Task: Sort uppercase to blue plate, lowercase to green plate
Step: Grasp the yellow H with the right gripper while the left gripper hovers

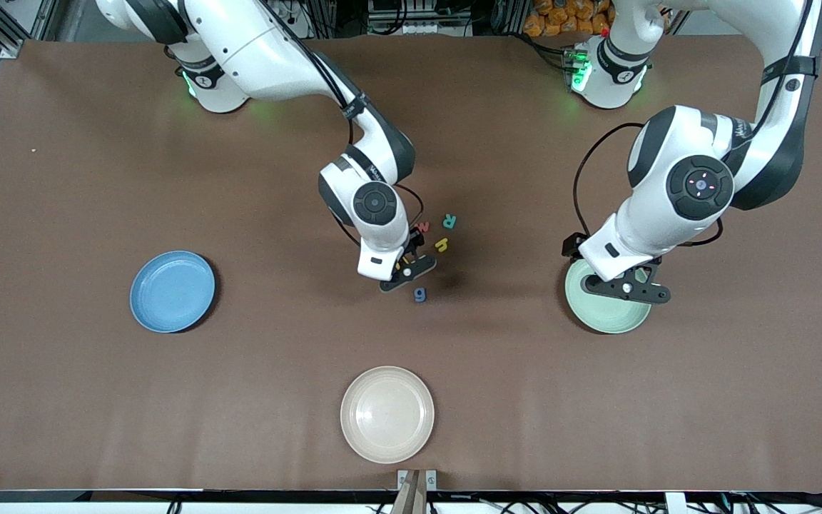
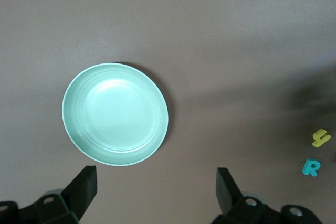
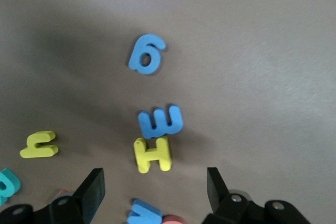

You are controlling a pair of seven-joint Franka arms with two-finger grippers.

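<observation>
My right gripper (image 1: 407, 273) hangs open and empty over the letter cluster at the table's middle; in its wrist view (image 3: 155, 184) the yellow H (image 3: 152, 154) and blue W (image 3: 144, 214) lie between its fingers. The blue e-like letter (image 3: 160, 120) touches the H, and a red letter (image 3: 176, 219) peeks out beside the W. The blue g (image 1: 420, 294), yellow h (image 1: 442, 245), teal R (image 1: 449, 221) and red w (image 1: 422, 227) lie around them. My left gripper (image 1: 625, 287) is open and empty over the empty green plate (image 1: 607, 314). The blue plate (image 1: 172, 290) is empty.
An empty cream plate (image 1: 387, 414) sits near the table's front edge, nearer to the front camera than the letters. The green plate (image 2: 115, 114), yellow h (image 2: 321, 138) and teal R (image 2: 311, 167) also show in the left wrist view.
</observation>
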